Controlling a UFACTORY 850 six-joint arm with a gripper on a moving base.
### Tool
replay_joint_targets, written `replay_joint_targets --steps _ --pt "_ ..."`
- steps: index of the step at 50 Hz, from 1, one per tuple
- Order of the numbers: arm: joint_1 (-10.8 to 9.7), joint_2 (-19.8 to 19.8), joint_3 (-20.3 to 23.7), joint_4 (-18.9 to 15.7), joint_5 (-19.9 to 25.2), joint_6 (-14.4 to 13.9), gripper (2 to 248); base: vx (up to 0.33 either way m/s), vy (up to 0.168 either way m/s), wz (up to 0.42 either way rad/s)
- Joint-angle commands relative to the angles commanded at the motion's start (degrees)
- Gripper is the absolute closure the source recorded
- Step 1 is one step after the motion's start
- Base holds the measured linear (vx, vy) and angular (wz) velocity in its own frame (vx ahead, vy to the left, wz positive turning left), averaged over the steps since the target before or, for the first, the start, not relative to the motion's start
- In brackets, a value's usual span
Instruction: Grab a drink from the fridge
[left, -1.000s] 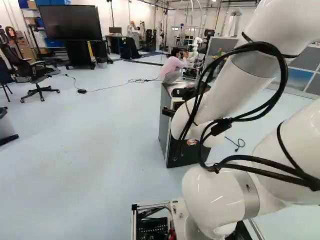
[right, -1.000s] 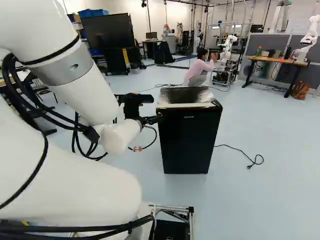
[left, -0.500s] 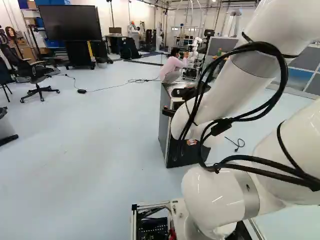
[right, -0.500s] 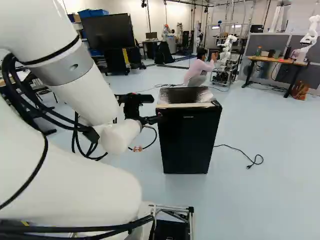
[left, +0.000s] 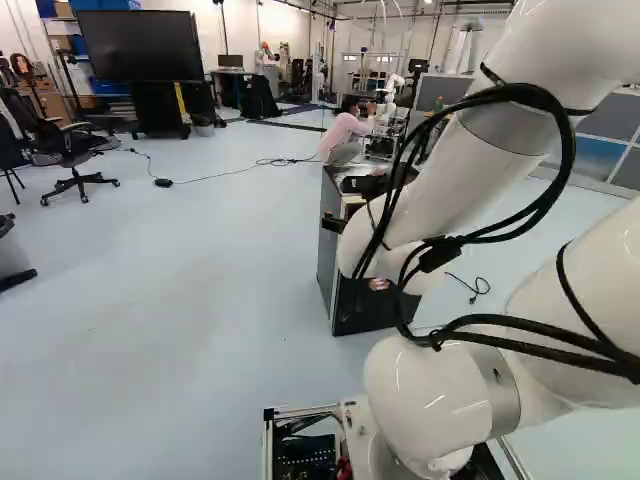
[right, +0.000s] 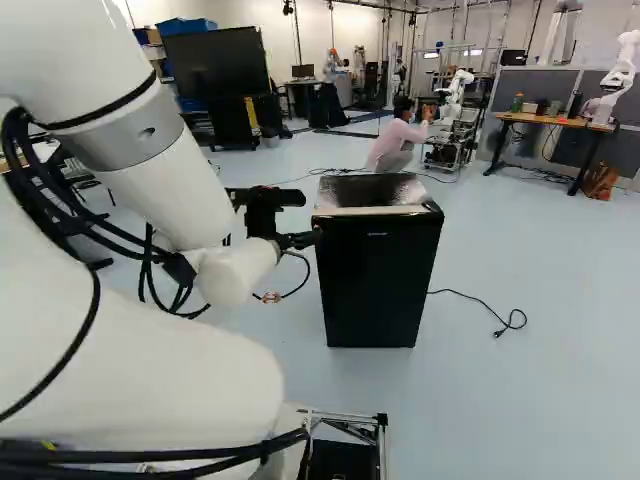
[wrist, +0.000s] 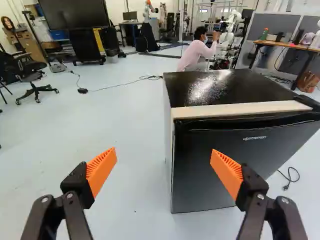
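We see one black fridge (right: 380, 285) on the pale floor (right: 510, 410). Our one hand (right: 308, 240) is spread wide. One big screen (left: 140, 45) stands far back.

The white arm (left: 430, 385) filled much of the right of the left base view, with black cables (left: 569, 150) looped along it, and partly hid the fridge (left: 327, 262), which stood upright on the pale floor (left: 190, 300) with its grey side showing. A black office chair (left: 68, 145) stood at the left, nearer than the large dark screen (left: 140, 45). A thin cord (left: 222, 175) lay between chair and fridge, and a curled cord (left: 479, 288) lay right of the fridge.
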Motion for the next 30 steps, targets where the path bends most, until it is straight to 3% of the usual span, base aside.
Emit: replay_joint_targets --steps 30 --pt "7.24 -0.98 -0.84 13.00 5.32 0.00 3 0.000 0.000 0.000"
